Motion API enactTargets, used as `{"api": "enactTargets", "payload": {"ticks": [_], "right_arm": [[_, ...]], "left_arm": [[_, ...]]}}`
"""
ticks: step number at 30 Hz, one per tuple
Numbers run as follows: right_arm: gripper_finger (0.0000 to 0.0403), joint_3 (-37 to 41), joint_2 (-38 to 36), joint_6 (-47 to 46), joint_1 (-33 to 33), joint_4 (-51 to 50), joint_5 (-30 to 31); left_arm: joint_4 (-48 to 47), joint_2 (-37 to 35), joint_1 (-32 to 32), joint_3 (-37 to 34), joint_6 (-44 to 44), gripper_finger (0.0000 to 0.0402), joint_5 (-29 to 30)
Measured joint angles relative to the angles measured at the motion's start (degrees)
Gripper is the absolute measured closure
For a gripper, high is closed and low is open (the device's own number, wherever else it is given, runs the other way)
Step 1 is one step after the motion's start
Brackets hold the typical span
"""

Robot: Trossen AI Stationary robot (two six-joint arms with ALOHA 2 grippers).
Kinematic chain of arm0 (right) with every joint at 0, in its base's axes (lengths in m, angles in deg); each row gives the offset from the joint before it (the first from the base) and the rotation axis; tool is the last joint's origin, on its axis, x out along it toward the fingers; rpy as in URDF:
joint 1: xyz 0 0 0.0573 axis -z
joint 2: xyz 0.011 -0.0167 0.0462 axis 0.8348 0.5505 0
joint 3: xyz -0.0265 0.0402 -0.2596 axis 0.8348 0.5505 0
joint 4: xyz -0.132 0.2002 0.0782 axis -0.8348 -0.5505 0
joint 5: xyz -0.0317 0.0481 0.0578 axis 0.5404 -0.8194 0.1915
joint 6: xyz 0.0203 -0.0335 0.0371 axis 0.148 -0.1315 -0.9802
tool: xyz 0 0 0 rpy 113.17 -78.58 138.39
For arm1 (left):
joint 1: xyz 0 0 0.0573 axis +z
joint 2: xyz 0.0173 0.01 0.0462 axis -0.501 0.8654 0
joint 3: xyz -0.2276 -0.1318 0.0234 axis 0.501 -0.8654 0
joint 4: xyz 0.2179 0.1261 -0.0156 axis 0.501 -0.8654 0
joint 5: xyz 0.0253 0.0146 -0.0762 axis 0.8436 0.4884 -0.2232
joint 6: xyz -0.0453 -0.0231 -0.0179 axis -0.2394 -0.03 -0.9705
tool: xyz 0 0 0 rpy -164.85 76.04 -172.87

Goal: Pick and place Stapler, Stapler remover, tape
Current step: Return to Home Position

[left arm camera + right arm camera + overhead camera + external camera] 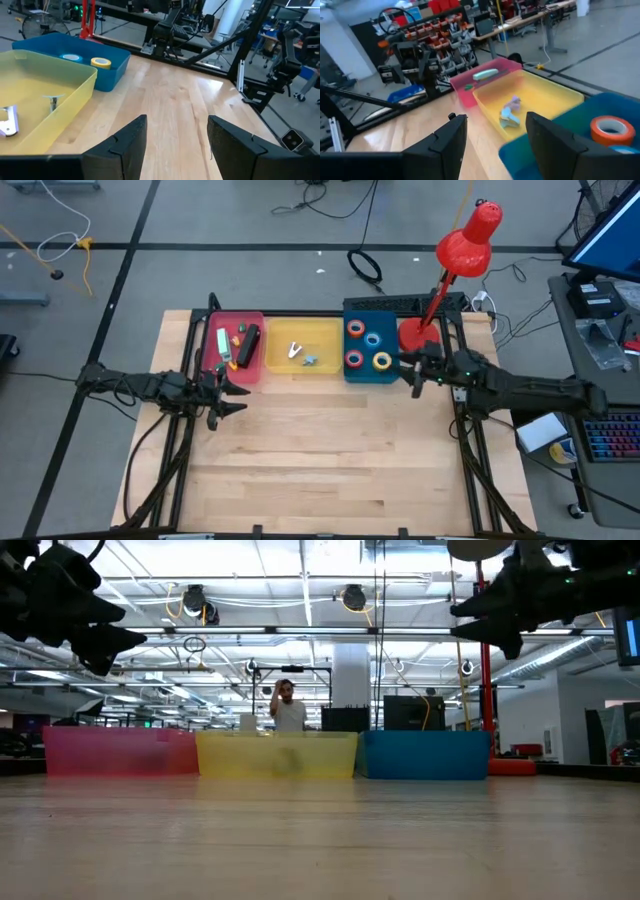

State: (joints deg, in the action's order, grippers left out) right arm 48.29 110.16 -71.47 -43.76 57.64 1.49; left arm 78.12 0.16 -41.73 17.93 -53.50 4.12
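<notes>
Left jaws: left gripper [177,122] raised, fingers apart, empty, in front of red plastic bin [212,330].
Right jaws: right gripper [496,120] likewise parted, empty, just beside blue plastic bin [388,322].
Tape: orange-red roll [356,329], blue roll [373,339], red roll [354,359] and yellow roll [381,361] lie flat in the blue bin, holes up.
Staplers: green stapler [224,345] lies lengthwise front-to-back in the red bin.

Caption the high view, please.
Left gripper and right gripper hang open near the red bin, yellow bin and blue bin.
</notes>
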Motion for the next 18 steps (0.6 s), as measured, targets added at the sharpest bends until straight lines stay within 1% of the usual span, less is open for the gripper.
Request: {"api": "enactTargets", "payload": {"ticks": [5, 10, 14, 18], "right_arm": [[0.0206, 0.1, -8.5, -0.8, 0.3, -11.2, -0.1], [0.0204, 0.1, -15.9, -1.2, 0.3, -20.4, -0.2], [0.0204, 0.1, -19.4, -0.9, 0.2, -26.1, -0.2], [0.0203, 0.1, -20.3, 0.6, 0.2, -31.1, -0.2]], "left_arm": [[1.4, 0.0, 0.0, 0.0, 2.5, 0.0194, 0.0], [1.6, 0.0, 0.0, 0.0, 2.9, 0.0195, 0.0], [1.7, 0.0, 0.0, 0.0, 4.0, 0.0195, 0.0], [2.8, 0.0, 0.0, 0.0, 6.3, 0.0195, 0.1]]}}
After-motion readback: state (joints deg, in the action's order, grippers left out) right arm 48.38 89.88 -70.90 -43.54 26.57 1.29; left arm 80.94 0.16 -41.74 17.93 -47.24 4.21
